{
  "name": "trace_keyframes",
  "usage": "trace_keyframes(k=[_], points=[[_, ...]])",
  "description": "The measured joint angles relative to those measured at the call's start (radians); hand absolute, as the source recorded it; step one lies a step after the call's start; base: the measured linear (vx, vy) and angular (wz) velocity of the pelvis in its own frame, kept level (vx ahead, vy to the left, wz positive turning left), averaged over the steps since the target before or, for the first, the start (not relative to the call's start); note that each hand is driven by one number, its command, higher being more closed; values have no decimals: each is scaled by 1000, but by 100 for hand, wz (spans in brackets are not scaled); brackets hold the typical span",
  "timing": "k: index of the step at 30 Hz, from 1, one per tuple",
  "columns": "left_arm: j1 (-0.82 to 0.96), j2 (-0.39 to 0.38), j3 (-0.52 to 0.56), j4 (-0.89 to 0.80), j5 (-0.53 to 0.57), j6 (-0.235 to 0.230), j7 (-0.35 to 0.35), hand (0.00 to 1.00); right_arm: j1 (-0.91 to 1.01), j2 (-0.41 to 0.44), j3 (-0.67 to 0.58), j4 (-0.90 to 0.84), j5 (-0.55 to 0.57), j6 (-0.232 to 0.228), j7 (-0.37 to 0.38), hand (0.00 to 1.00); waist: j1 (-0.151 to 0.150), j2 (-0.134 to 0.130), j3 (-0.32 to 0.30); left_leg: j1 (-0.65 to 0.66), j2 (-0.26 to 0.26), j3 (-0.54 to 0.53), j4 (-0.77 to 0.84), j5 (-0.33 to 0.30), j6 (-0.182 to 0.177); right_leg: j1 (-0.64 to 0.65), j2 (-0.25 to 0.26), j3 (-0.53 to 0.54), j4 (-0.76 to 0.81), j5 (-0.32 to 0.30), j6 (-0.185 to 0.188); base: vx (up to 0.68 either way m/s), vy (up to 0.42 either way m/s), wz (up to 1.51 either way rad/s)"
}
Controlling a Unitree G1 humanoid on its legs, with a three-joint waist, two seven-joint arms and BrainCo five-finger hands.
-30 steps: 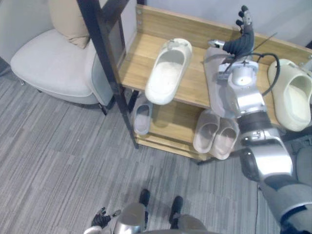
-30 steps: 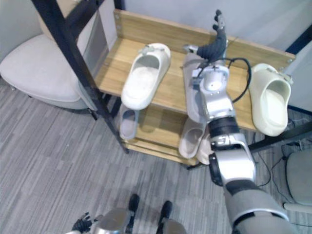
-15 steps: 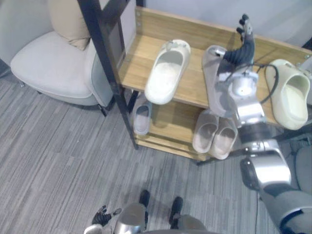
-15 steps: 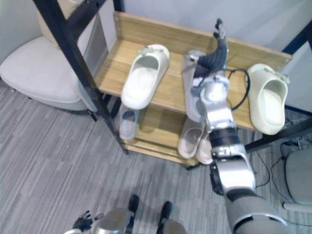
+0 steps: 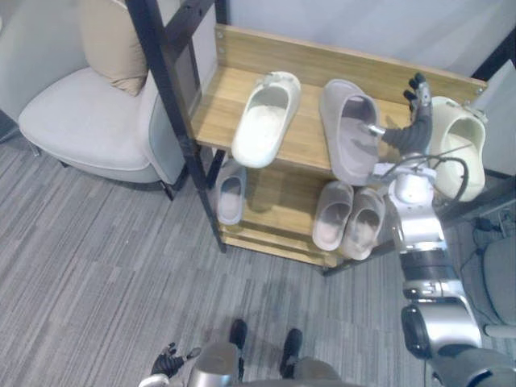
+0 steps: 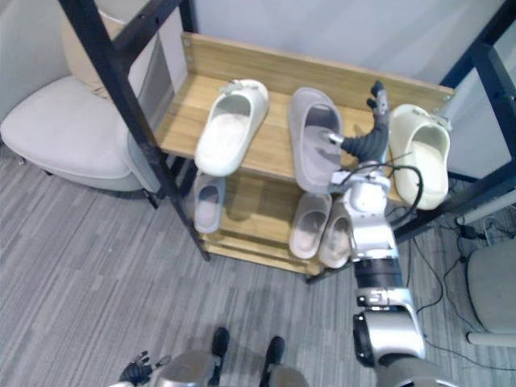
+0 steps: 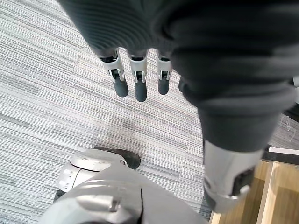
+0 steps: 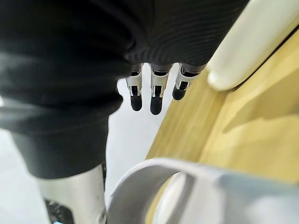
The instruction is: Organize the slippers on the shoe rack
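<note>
Left eye view: the shoe rack is seen ahead, with 3 slippers lined up on its top shelf: a white slipper, a grey slipper and a cream slipper. The right hand is raised between the grey and cream ones, and its thumb is stretched to the grey slipper's edge; contact cannot be told. On the lower shelf, a small grey slipper and 2 beige slippers are parked. The left hand is hung low over the carpet.

Right eye view: the same row is shown.

Left wrist view: the fingers are held straight and close together, nothing gripped.

Right wrist view: the fingers are held straight, side by side, above the shelf wood, nothing pinched.
</note>
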Motion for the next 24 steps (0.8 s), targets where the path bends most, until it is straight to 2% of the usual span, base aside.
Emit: trace_keyframes(k=[4,12,16,24], points=[[13,0,-3,4,1,0,-1,0,46,0,1,1,-1,0,18,0,-10,2,-19,3,0,-1,-23,9,-10,-6,0,2,0,3,4,-66,-4,1],[22,4,-17,24,8,0,-3,0,64,0,41,37,-4,1,38,0,-12,5,-42,10,-1,0,-34,11,-11,-6,0,3,-4,3,4,3,2,-1],[22,4,-18,24,8,-1,-3,0,27,-2,46,91,-2,2,37,0,-11,5,-45,-7,-4,-5,-34,22,2,-20,-1,0,-8,5,6,45,3,3],[22,4,-18,25,7,-1,-3,0,-103,-26,77,218,2,7,38,0,-4,6,-45,-21,-9,-16,-34,24,5,-28,-6,-8,-9,5,6,23,4,4]])
